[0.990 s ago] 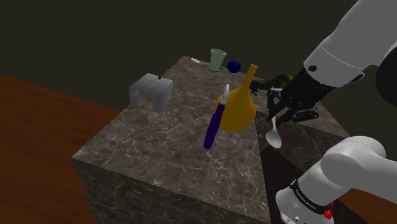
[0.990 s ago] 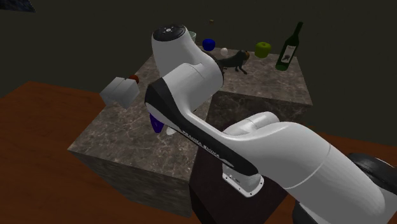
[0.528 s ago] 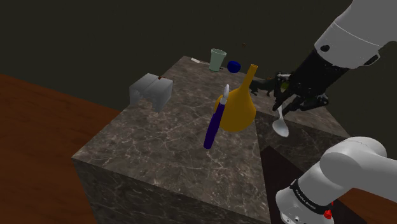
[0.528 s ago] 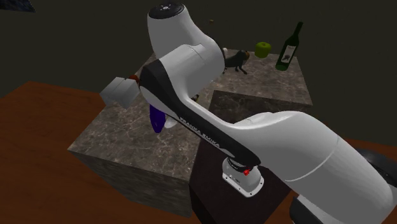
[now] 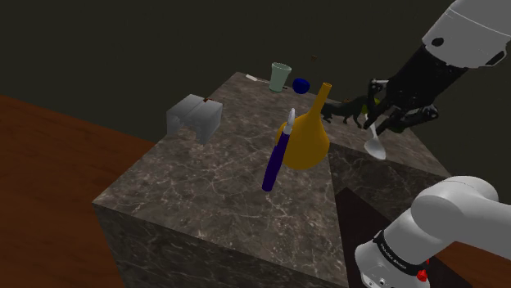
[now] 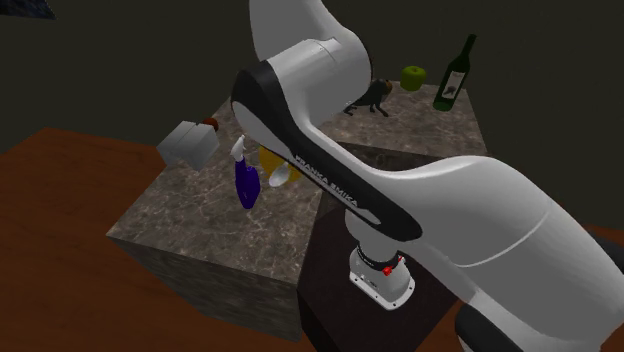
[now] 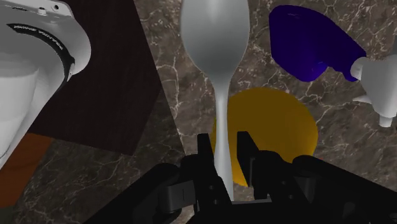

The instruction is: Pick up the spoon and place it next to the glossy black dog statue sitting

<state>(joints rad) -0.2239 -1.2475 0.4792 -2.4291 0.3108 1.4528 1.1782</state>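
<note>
- Your gripper has climbed toward the shoulder view's upper right since a second ago, and it's now above the marble table.
- The fingers are nearly closed, pinching the white spoon by its handle, bowl hanging down.
- You've got the spoon near the yellow vase, still well away from the black dog statue.
- A green apple sits between the dog and the wine bottle.

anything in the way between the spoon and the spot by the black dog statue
Nothing visible does. The white spoon hangs in the jaws above the dark marble tabletop, still well away from the glossy black dog statue. The yellow long-necked vase stands off to the shoulder view's left.
</note>
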